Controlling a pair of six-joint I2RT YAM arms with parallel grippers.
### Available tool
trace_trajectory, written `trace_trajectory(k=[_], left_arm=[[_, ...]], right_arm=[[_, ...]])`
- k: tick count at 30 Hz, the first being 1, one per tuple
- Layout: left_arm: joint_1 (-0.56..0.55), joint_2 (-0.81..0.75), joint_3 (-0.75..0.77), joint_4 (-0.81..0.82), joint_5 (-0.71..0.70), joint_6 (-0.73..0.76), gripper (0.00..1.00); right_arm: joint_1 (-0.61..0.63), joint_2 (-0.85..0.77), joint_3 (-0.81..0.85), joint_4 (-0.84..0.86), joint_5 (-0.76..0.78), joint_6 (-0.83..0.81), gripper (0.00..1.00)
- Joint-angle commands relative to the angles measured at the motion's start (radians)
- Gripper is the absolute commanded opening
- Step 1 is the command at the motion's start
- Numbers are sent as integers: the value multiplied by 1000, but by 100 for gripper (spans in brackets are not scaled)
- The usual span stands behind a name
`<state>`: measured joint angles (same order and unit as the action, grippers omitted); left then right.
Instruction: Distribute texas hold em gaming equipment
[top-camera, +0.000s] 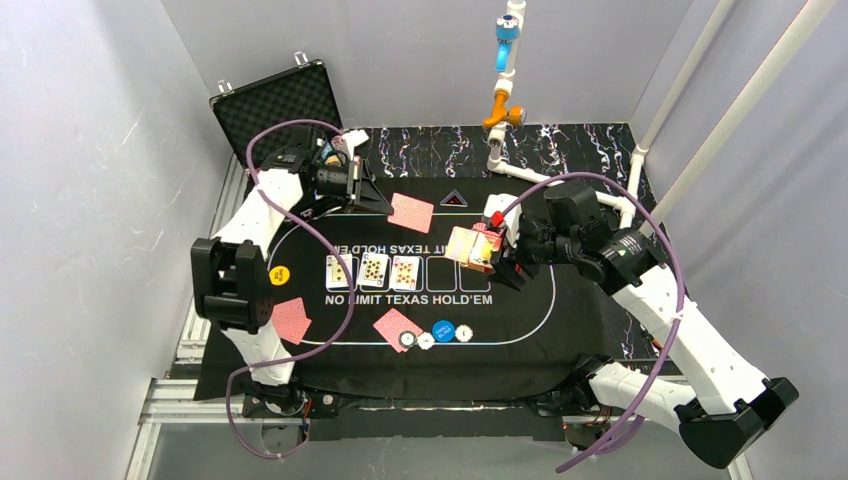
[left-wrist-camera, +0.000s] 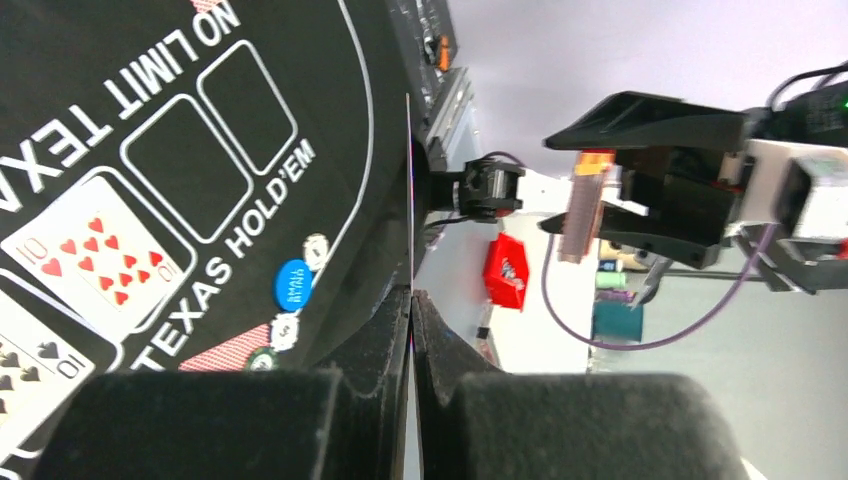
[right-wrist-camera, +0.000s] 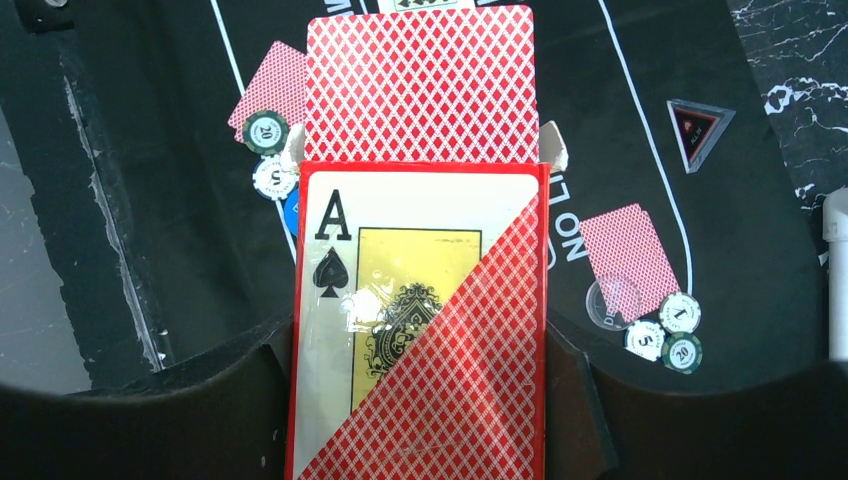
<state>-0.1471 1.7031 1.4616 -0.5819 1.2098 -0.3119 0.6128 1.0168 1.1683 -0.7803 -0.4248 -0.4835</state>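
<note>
The black mat (top-camera: 520, 330) takes up most of the table. Three face-up cards (top-camera: 372, 270) fill the left frames of its printed row, so I judge I am midway through dealing the shared cards. The open case (top-camera: 275, 105) at the far left shows only foam where my arm does not cover it. My right gripper (top-camera: 492, 250) is clamped around the red card box (right-wrist-camera: 420, 330) above the mat's right half, with the deck (right-wrist-camera: 418, 85) poking out of its open top. My left gripper (left-wrist-camera: 411, 300) is pinched tight on a single card (left-wrist-camera: 410, 200), seen edge-on, over the back middle of the mat. Next I should lay it flat in the fourth frame (top-camera: 437, 272) without nudging its neighbour. A few chips (top-camera: 416, 340) and a blue button (top-camera: 443, 331) sit at the near edge.
</note>
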Motion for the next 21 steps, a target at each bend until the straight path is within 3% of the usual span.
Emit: trace_trajectory(k=[1, 5, 8, 13, 21], left_arm=[[-67, 67, 92, -307, -38, 344, 0], [-166, 168, 166, -534, -141, 622, 0], [-207, 238, 194, -605, -190, 720, 0], [-268, 352, 261, -648, -284, 824, 0], [-335, 496, 380, -667, -413, 865, 0]], right_arm=[[-14, -15, 56, 9, -10, -15, 1], [-17, -11, 57, 7, -12, -15, 1], [-20, -9, 62, 4, -11, -15, 1], [-28, -11, 61, 0, -10, -15, 1], [-48, -15, 57, -3, -11, -14, 1]])
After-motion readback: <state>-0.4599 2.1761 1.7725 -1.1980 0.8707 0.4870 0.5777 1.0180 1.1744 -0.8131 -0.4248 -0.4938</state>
